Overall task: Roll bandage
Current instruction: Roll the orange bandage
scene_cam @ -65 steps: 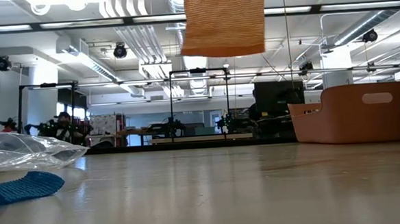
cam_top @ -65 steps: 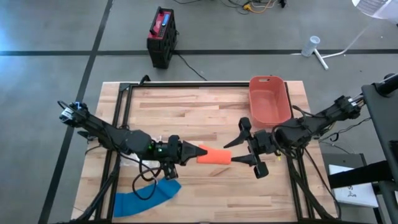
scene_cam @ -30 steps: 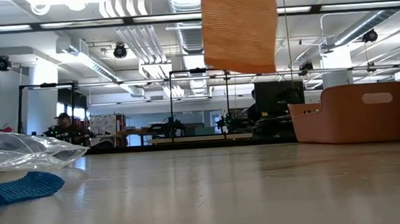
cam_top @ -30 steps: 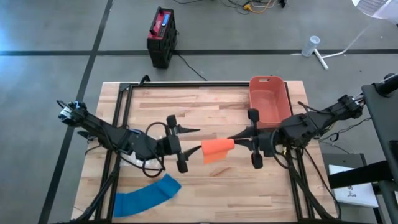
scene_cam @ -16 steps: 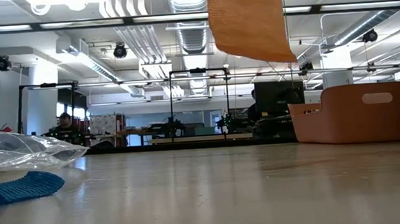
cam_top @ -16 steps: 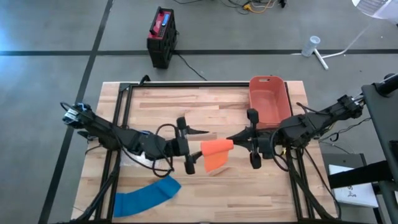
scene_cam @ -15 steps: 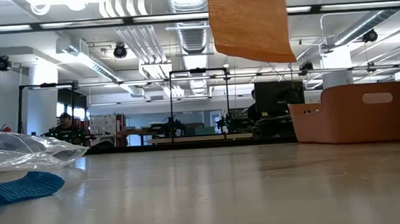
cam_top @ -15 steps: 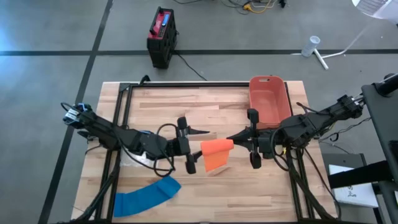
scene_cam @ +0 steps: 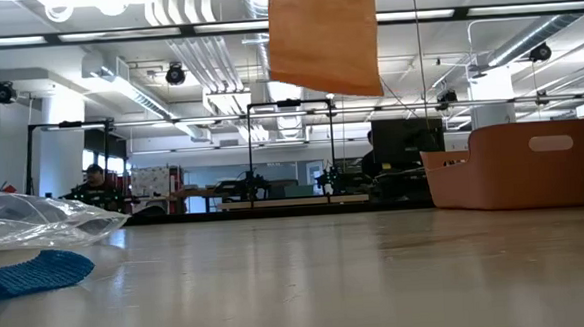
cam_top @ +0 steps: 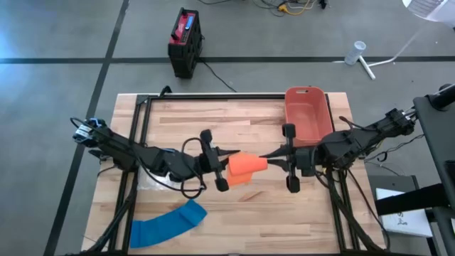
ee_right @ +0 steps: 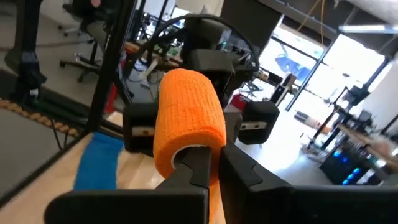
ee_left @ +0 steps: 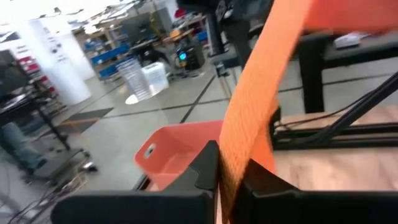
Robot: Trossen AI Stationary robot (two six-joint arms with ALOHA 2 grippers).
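Since half second ago: left gripper (cam_top: 229, 164) closes from spread to pinching free end of orange bandage (cam_top: 244, 168); hanging tail now drawn up. Right gripper (cam_top: 267, 161) pressed together on bandage roll, opposite left. Bandage held in air above table (cam_top: 213, 121) centre. Blue bandage (cam_top: 167, 223) lies near front-left edge. Orange bin (cam_top: 308, 112) at back right.

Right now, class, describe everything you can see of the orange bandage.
The orange bandage is a ribbed, woven-looking elastic strip, partly wound into a hollow roll and held above the wooden table, not touching it. The right gripper is shut on the roll's edge; the left gripper is shut on the loose tail. In the low view that tail hangs flat in the air.
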